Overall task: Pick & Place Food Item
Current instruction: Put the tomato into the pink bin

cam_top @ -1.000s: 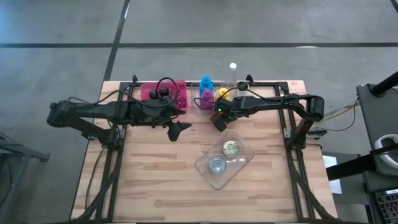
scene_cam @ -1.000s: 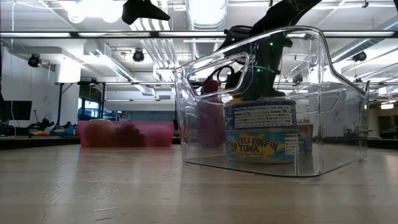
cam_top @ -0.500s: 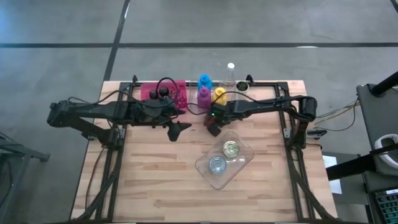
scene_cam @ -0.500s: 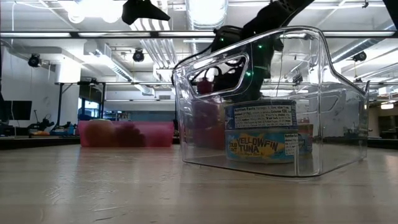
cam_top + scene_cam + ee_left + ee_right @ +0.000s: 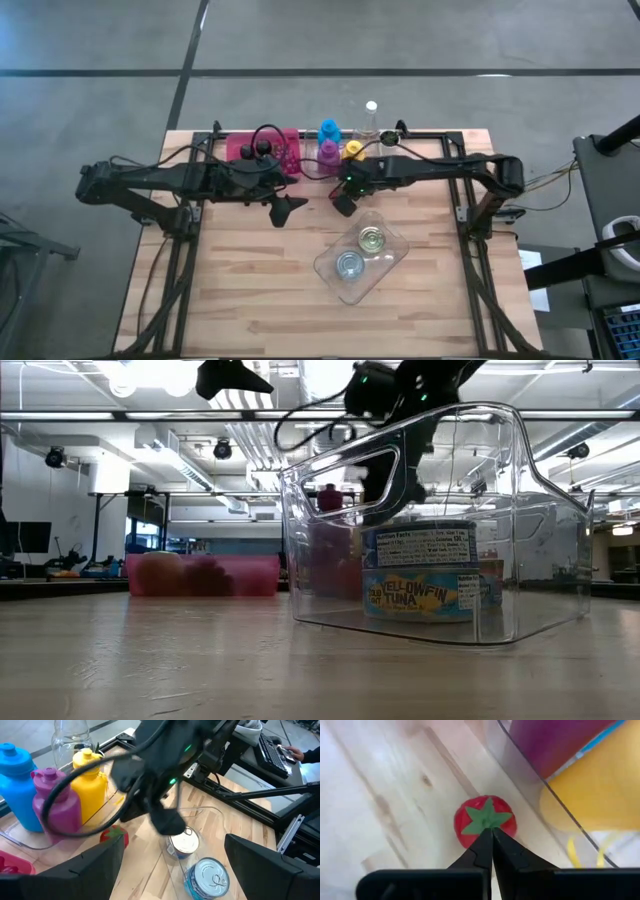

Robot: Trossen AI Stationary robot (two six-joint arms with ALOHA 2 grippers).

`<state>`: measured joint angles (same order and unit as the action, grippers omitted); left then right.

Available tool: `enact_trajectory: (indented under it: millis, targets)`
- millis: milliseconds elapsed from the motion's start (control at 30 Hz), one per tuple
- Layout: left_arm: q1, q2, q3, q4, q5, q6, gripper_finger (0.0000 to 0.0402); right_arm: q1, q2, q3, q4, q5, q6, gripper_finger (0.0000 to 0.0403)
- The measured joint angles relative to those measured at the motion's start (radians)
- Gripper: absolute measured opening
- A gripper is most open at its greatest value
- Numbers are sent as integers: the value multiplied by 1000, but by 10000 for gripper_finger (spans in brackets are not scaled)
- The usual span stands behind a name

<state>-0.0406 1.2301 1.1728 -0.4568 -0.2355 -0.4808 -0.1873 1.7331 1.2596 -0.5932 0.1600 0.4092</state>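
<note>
A red tomato with a green calyx [image 5: 485, 820] lies on the wood beside the clear tray of bottles; the left wrist view shows the tomato [image 5: 114, 837] too. My right gripper [image 5: 492, 833] is shut and points down at it from above the table, near the table's middle [image 5: 342, 205]. The low view shows it raised above the table top, and I see no contact. My left gripper [image 5: 173, 841] is open and hovers left of it [image 5: 285, 207]. A clear bin [image 5: 385, 268] holds two tins [image 5: 371, 238].
A clear tray at the far edge holds a blue bottle [image 5: 330, 132], a purple bottle [image 5: 327, 152], a yellow bottle [image 5: 353, 150] and a clear one [image 5: 371, 115]. A pink bin [image 5: 245, 150] sits left of them. Bare wood lies toward the near edge.
My right gripper has moved toward the table's left edge, from beside the yellow bottle to above the tomato, and its wrist has risen. The left arm and the bins have kept still.
</note>
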Motion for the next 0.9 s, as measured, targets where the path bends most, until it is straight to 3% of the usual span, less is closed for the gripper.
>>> enact_trajectory:
  millis: [233, 367, 700, 900]
  targets:
    - [0, 24, 0, 3, 0, 18, 346, 48, -172, -47, -13, 21, 34, 8]
    - [1, 86, 0, 7, 0, 105, 345, 82, -270, -75, -16, 39, 57, 8]
    - [9, 356, 0, 127, 0, 216, 347, 156, -502, -137, -14, 53, 63, 8]
    - [39, 513, -1, 216, 0, 191, 349, 191, -595, -174, -8, 53, 63, 8]
